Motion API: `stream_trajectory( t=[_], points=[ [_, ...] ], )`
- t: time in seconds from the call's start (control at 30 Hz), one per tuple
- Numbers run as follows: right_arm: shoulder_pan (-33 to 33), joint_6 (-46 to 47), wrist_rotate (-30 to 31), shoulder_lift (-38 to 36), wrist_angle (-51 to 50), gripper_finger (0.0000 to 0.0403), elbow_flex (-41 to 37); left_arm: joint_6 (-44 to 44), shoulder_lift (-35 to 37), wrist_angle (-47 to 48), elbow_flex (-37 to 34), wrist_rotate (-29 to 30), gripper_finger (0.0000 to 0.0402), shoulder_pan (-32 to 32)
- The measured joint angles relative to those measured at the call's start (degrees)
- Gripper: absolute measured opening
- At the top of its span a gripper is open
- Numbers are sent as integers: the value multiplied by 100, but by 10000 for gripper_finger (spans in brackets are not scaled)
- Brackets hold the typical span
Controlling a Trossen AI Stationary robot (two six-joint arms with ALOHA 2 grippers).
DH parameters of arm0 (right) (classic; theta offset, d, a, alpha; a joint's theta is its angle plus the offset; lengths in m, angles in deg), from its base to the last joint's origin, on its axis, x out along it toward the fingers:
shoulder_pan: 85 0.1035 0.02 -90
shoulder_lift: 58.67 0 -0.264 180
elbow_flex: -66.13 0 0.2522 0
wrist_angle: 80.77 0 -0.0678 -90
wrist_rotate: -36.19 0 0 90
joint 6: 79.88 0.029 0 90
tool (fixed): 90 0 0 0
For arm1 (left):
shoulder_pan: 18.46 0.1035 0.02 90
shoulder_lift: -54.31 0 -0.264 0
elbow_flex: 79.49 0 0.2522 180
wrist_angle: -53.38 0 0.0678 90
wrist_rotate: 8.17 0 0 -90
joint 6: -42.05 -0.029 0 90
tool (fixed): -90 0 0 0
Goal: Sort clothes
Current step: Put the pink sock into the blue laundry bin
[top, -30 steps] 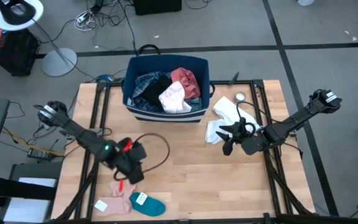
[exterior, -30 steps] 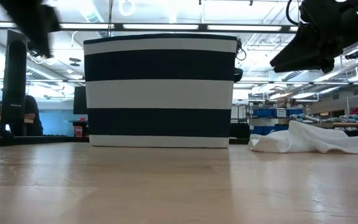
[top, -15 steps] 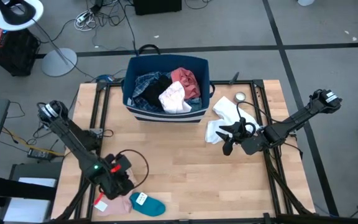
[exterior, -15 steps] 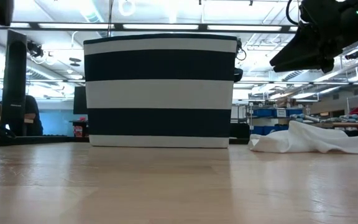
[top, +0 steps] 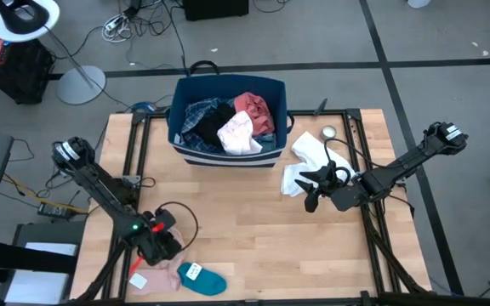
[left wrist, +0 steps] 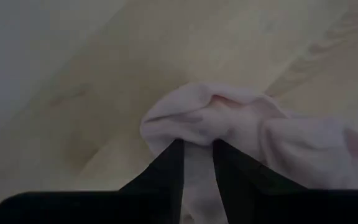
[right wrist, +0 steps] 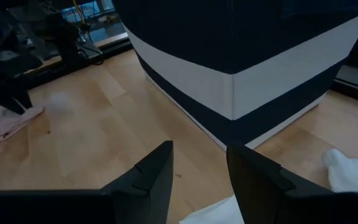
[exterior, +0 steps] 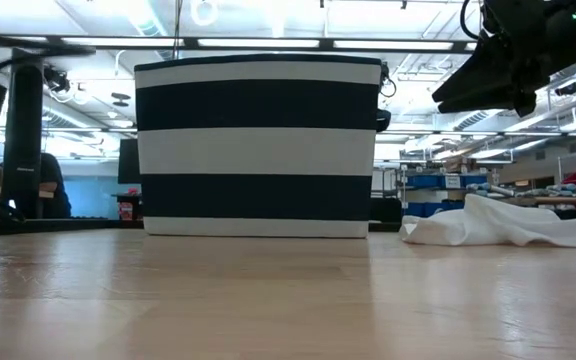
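Observation:
A pale pink piece [top: 158,277] lies on the table near its front left corner, with a teal sock [top: 204,279] beside it. My left gripper [top: 156,248] is low over the pink piece and part open around it [left wrist: 197,146]. A white piece [top: 306,161] lies on the table at the right of the bin. My right gripper [top: 311,192] is part open and empty well above it, fingers toward the bin [right wrist: 201,152]. Plaid, coral-red and white pieces lie in the bin [top: 228,119]. My left gripper is at a raised fold of the pale pink piece [left wrist: 199,121] with its two parted fingers, which come slanting down from above. The cloth bulges up just past the fingertips. The rest of the piece lies slack on the table [left wrist: 303,155].
The dark blue bin with white stripes [exterior: 258,145] stands at the far middle of the table. A small round tin [top: 328,133] sits at the far right. The middle of the tabletop [top: 245,221] is bare wood. A lamp and cables lie on the floor beyond.
My left gripper has gone toward the table's near left corner and down onto the pale pink piece, leaving the low view. My right gripper has kept still.

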Motion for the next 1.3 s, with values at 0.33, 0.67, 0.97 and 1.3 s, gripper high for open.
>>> stream_trajectory(
  t=[0.33, 0.67, 0.97, 1.3],
  points=[
    [0, -4, 2, 0, -2, 151, 0, 172, 22, -642, -349, -97, 19, 11],
    [0, -2, 2, 0, -2, 151, 0, 90, -17, 853, 489, -271, 2, 11],
    [0, -2, 4, 0, -2, 151, 0, -529, -12, 3093, 2042, 136, 0, 334],
    [0, -84, 52, 0, 169, 151, 0, -2233, -7, 4422, 3849, 1084, 0, 1392]
  ],
)
